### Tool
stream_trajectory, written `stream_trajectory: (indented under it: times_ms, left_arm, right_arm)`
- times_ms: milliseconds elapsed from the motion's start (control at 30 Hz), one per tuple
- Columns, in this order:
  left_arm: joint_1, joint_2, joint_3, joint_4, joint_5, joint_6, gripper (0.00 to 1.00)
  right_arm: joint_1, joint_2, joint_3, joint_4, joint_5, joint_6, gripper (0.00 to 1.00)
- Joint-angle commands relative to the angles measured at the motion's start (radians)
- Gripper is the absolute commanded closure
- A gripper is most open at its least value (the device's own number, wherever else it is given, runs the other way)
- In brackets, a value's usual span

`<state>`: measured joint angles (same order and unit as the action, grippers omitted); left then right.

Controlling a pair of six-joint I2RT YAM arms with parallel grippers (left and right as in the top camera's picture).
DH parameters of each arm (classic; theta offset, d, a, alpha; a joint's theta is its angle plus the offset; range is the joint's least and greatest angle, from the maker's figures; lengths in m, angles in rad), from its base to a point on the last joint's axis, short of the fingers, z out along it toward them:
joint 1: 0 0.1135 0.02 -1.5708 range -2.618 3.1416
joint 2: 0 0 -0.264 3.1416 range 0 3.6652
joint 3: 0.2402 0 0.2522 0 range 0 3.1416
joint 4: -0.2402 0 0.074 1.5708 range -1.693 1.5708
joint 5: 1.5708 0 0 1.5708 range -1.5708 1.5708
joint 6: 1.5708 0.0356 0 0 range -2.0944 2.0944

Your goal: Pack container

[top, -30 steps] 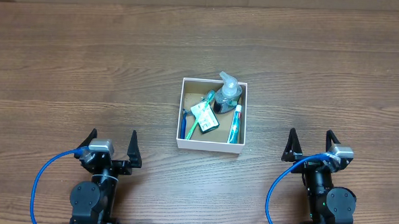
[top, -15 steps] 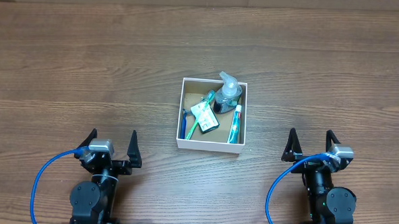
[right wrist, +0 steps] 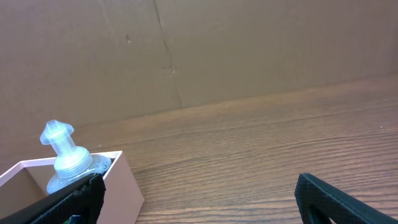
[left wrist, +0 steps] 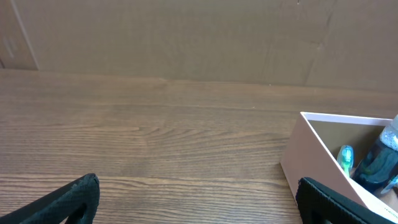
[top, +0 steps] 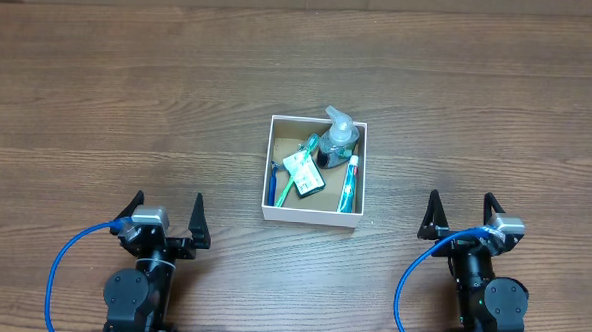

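Observation:
The container (top: 312, 215) is a square white-walled box with a brown inside, at the table's middle. In it lie a clear pump bottle (top: 337, 138), a green toothbrush (top: 291, 182), a toothpaste tube (top: 349, 183) and a small green-white packet (top: 302, 170). My left gripper (top: 169, 217) is open and empty, at the near left, well apart from the container. My right gripper (top: 461, 215) is open and empty, at the near right. The left wrist view shows the container's corner (left wrist: 317, 155). The right wrist view shows the container (right wrist: 121, 180) and the pump bottle (right wrist: 65, 158).
The wooden table (top: 129, 99) stretches bare around the container. A brown cardboard wall (left wrist: 186, 37) stands along the far edge. Blue cables (top: 67, 256) loop beside each arm's base at the near edge.

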<state>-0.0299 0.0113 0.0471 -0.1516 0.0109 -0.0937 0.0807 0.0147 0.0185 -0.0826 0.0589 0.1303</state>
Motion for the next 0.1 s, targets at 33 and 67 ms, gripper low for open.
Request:
stream_trajectory:
  times_ms: [33,67]
  left_arm:
    - [0.01,-0.007,-0.011,0.007,-0.01,0.023,0.0]
    - [0.01,-0.007,-0.011,0.007,-0.01,0.023,0.0]
  right_arm:
    - [-0.005,-0.011,-0.011,0.006,-0.002,-0.004,0.0]
    - [-0.005,-0.011,-0.011,0.006,-0.002,-0.004,0.0]
